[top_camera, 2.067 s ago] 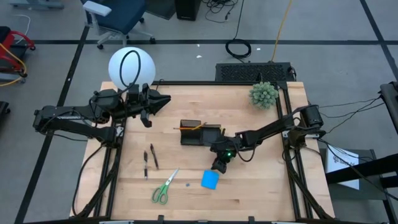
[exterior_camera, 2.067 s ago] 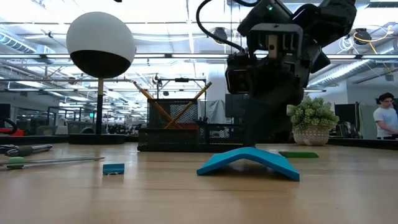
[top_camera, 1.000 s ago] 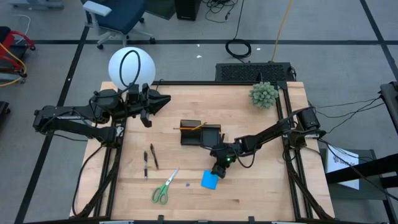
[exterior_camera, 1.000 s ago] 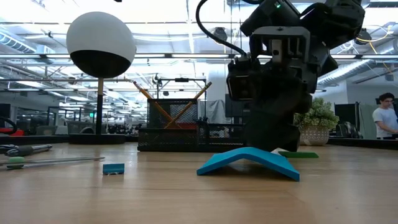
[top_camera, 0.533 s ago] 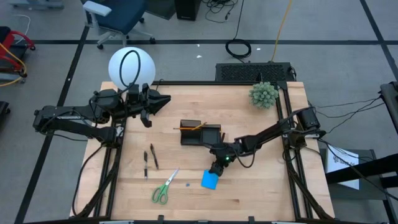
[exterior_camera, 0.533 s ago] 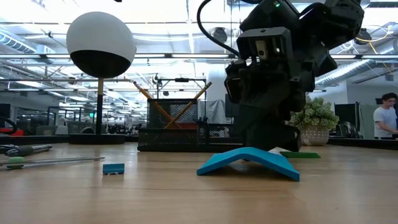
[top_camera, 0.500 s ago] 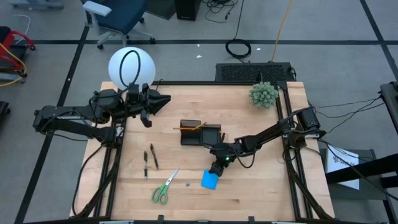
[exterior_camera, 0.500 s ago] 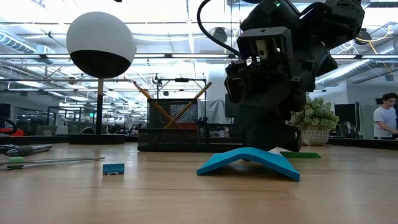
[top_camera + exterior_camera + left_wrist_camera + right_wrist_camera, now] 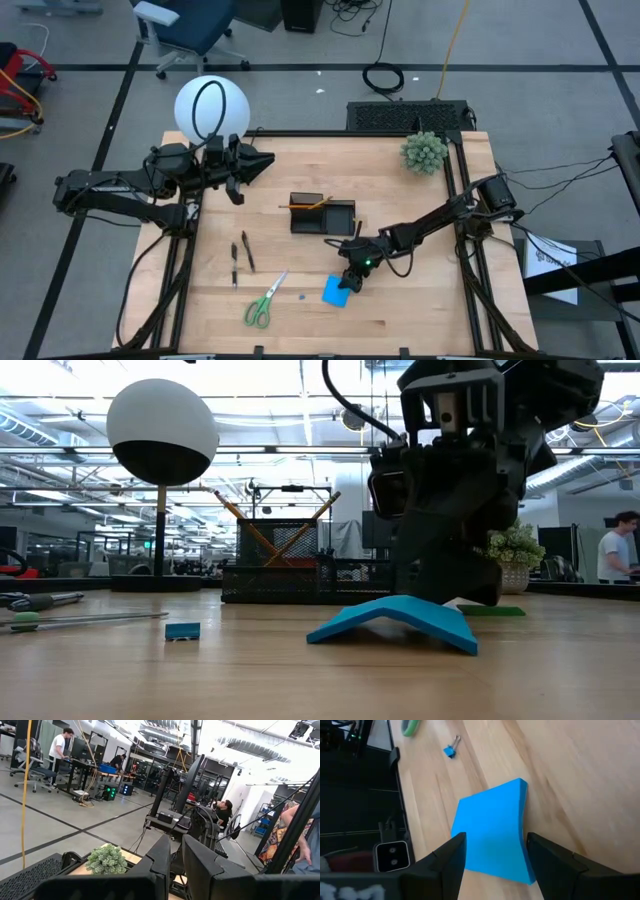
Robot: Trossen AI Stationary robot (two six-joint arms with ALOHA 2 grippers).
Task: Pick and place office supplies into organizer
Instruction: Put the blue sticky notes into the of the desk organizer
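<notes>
Right gripper (image 9: 350,279), fingers apart, straddles blue square pad (image 9: 335,291) near tabletop's (image 9: 420,310) front edge; bare wood around. Left gripper (image 9: 258,162), fingers nearly together, back-left.

A pale wooden tabletop (image 9: 400,310) stands on a grey floor (image 9: 90,120) crossed by dark lines. A blue office chair (image 9: 185,25) sits beyond it, with coiled black cable (image 9: 383,77) nearby. The room is a large open workshop with ceiling strip lights (image 9: 280,400), desks (image 9: 95,772) and several people (image 9: 59,747) at work.
</notes>
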